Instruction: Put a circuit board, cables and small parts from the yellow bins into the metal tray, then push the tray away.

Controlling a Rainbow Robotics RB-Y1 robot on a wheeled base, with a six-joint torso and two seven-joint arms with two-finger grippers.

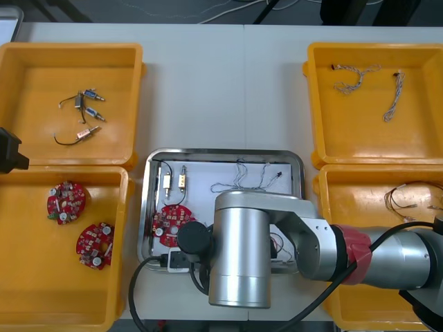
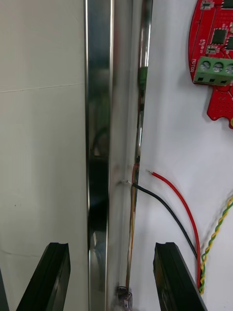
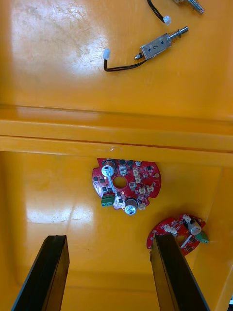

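The metal tray [image 1: 221,153] lies between the bins, white inside. In it are a red circuit board [image 1: 169,221], two small metal parts [image 1: 174,181], a twisted cable [image 1: 246,181] and red, black and yellow-green wires [image 2: 216,233]. My right arm [image 1: 277,242] reaches across the tray's near edge. My right gripper [image 2: 114,274] is open and straddles the tray's rim [image 2: 99,146], one finger over the table and the other inside near red and black wires [image 2: 170,204]. My left gripper [image 3: 109,272] hangs open above two circuit boards [image 3: 126,184] in the near left bin.
The far left bin [image 1: 69,47] holds small metal parts with black cables [image 1: 83,104]. The near left bin [image 1: 127,207] holds two boards [image 1: 66,200]. Twisted cables [image 1: 356,77] lie in the far right bin [image 1: 374,47], red and yellow cables [image 1: 412,197] in the near right bin [image 1: 322,181].
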